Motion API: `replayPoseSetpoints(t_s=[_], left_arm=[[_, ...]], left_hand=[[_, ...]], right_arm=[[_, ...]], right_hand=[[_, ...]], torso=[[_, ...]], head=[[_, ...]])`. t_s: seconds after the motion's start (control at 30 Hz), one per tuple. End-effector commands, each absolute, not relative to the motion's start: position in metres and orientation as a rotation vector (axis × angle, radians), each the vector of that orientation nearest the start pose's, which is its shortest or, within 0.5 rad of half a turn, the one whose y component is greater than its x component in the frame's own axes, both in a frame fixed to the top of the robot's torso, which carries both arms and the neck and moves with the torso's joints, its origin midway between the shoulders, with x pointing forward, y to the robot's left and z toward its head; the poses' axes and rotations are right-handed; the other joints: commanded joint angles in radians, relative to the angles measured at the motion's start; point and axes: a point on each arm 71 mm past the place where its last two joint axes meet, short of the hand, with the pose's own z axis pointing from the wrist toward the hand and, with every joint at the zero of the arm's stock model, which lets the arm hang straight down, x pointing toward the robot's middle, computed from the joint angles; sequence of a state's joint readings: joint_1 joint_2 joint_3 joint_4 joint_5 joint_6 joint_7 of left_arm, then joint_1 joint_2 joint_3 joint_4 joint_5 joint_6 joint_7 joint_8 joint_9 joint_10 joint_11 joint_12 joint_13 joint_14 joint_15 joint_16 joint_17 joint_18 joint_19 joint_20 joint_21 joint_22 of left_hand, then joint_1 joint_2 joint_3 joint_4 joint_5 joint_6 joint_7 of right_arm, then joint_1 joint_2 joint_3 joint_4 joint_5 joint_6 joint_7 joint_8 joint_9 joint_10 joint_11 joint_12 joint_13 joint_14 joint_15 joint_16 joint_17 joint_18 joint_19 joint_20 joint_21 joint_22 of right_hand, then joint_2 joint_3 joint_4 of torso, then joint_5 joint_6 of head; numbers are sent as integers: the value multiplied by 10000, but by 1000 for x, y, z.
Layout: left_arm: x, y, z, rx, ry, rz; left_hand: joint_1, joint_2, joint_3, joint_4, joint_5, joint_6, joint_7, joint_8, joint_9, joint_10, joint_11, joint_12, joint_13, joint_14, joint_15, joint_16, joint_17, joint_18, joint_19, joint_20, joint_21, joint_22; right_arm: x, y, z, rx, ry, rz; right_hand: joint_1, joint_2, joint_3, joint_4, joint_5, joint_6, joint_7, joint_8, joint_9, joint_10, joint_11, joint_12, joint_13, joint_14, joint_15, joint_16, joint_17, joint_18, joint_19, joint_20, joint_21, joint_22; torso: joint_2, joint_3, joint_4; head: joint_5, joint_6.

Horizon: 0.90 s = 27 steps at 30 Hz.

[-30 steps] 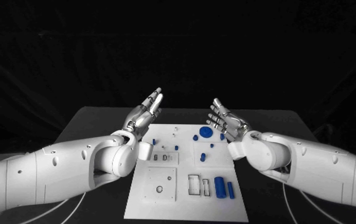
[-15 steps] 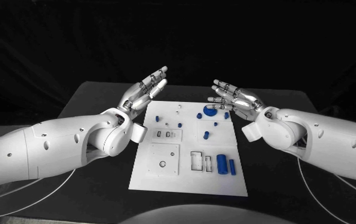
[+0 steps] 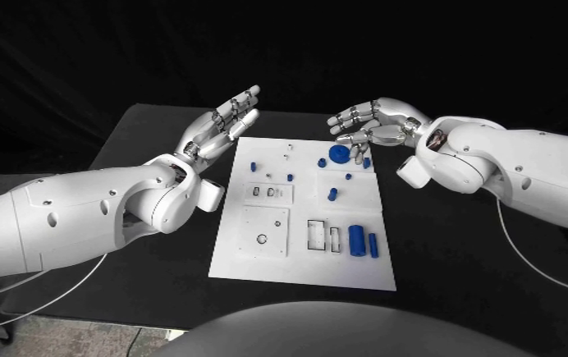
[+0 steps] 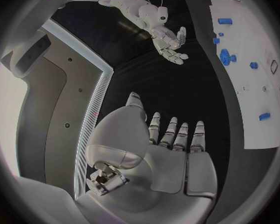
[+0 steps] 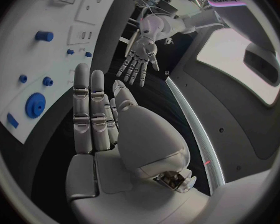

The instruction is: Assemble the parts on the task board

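Note:
The white task board [image 3: 296, 271] lies mid-table. On its far right stand a blue round disc [image 3: 339, 154] and small blue pegs [image 3: 332, 194]; two blue cylinders [image 3: 356, 239] lie at its near right. My right hand [image 3: 373, 123] hovers over the board's far right corner just beyond the disc, fingers curved and apart, holding nothing. My left hand [image 3: 225, 123] is raised beside the board's far left corner, fingers straight and apart, holding nothing. The left wrist view has my left hand [image 4: 171, 144], the right hand [image 4: 168, 42] and the disc [image 4: 225, 56]. The right wrist view has my right hand [image 5: 96, 114] beside the disc [image 5: 35, 105].
The black table [image 3: 142, 135] extends to the left and right of the board. On the board's near half sit rectangular slots [image 3: 319, 257] and a square panel with a round hole [image 3: 267, 242]. Both white forearms flank the board's sides.
The camera has shifted. My right hand has turned from palm facing inward to fingers curved over the board's far right corner by the disc. The left hand stays raised and spread.

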<state>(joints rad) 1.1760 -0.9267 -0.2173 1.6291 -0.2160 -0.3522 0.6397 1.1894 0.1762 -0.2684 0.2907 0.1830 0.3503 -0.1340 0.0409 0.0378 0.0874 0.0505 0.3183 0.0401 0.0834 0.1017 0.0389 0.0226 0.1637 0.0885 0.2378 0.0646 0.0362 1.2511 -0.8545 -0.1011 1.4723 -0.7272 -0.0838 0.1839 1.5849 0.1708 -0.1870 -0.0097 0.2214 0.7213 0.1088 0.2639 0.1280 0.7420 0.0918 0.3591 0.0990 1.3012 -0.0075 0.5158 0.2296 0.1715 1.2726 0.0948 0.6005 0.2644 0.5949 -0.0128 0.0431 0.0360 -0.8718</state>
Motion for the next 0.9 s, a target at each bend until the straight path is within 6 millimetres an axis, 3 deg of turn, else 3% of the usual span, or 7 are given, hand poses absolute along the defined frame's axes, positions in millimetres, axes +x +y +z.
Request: replayPoseSetpoints(t_s=[0.03, 0.17, 0.33, 0.43, 0.57, 0.73, 0.9], left_arm=[[431, 216, -220, -7679, 14481, -15576], [429, 218, -219, -7712, 14491, -15571], [428, 218, -219, -7744, 14522, -15555], [428, 218, -219, -7752, 14538, -15564], [427, 219, -218, -7758, 14547, -15592], [426, 220, -218, -7779, 14565, -15597], [426, 220, -218, -7774, 14592, -15651]], left_hand=[[103, -2, 4, -9, 90, 45, 43, -23, 10, -2, 68, 65, 14, 90, 8, 57, 14, 182, 78, 19, 72, 17], [260, 29, 9, -10, 313, 35, 75, -25, 9, -11, 81, 63, 12, 103, 28, 50, 12, 181, 97, 56, 87, 15], [372, 65, 18, -7, 471, 39, 85, -24, 10, -24, 84, 51, 9, 113, 48, 47, 12, 180, 104, 76, 95, 11], [481, 109, 35, -8, 619, 26, 110, -26, 8, -29, 94, 58, 10, 123, 67, 44, 12, 180, 111, 95, 102, 8], [563, 137, 44, -5, 738, 21, 129, -27, 8, -31, 107, 64, 10, 130, 76, 43, 13, 180, 117, 109, 108, 6], [654, 166, 47, -3, 870, 3, 160, -29, 6, -34, 129, 66, 10, 135, 91, 40, 13, 179, 123, 131, 116, 4], [699, 191, 51, 0, 943, -12, 185, -31, 5, -39, 142, 62, 9, 142, 95, 40, 14, 180, 132, 140, 124, 4]], right_arm=[[489, -205, -187, 126, 18890, 8998], [491, -193, -177, -1635, 18486, 7557], [491, -178, -169, -3804, 17810, 5825], [491, -170, -166, -4676, 17351, 5108], [492, -162, -163, -5397, 16809, 4638], [494, -154, -169, -5983, 16582, 4272], [495, -153, -182, -6180, 16696, 4049]], right_hand=[[-51, -164, 50, 26, -186, 586, -90, 53, 74, 727, -129, -9, -87, 840, -223, 351, 207, 136, 687, -264, 446, 238], [-125, -374, 113, 124, 101, 1291, -131, -93, 142, 1639, -199, -343, -316, 1740, -416, 947, 626, 105, 1391, -467, 1126, 659], [-231, -688, 217, 242, -36, 1515, -300, -576, 133, 2114, -328, -961, -355, 1928, -553, 1851, 1217, -244, 1810, -589, 3323, 3380], [-84, -784, 460, 178, 82, 1689, -174, -835, 150, 2226, -372, -1368, -348, 1879, -616, 2632, 1837, -342, 1837, -649, 4115, 4321], [34, -925, 656, 77, 113, 1714, -168, -1045, 144, 2254, -398, -1637, -350, 1750, -617, 3023, 2166, -362, 1757, -659, 4414, 4678], [-39, -1113, 875, 48, 104, 1511, -133, -1433, 24, 2041, -363, -2035, -344, 1579, -590, 3234, 2282, -367, 1597, -627, 4607, 4918], [-164, -1226, 1003, 50, 98, 1441, -301, -1617, -64, 1941, -335, -2220, -335, 1516, -560, 3358, 2375, -371, 1520, -606, 4740, 5107]], torso=[[140, -27, 119], [253, -47, 176], [372, -77, 260], [438, -101, 311], [537, -127, 366], [625, -136, 423], [671, -128, 514]], head=[[-80, -9], [-102, -9], [-170, -9], [-239, -9], [-296, -9], [-239, -9], [-253, -9]])
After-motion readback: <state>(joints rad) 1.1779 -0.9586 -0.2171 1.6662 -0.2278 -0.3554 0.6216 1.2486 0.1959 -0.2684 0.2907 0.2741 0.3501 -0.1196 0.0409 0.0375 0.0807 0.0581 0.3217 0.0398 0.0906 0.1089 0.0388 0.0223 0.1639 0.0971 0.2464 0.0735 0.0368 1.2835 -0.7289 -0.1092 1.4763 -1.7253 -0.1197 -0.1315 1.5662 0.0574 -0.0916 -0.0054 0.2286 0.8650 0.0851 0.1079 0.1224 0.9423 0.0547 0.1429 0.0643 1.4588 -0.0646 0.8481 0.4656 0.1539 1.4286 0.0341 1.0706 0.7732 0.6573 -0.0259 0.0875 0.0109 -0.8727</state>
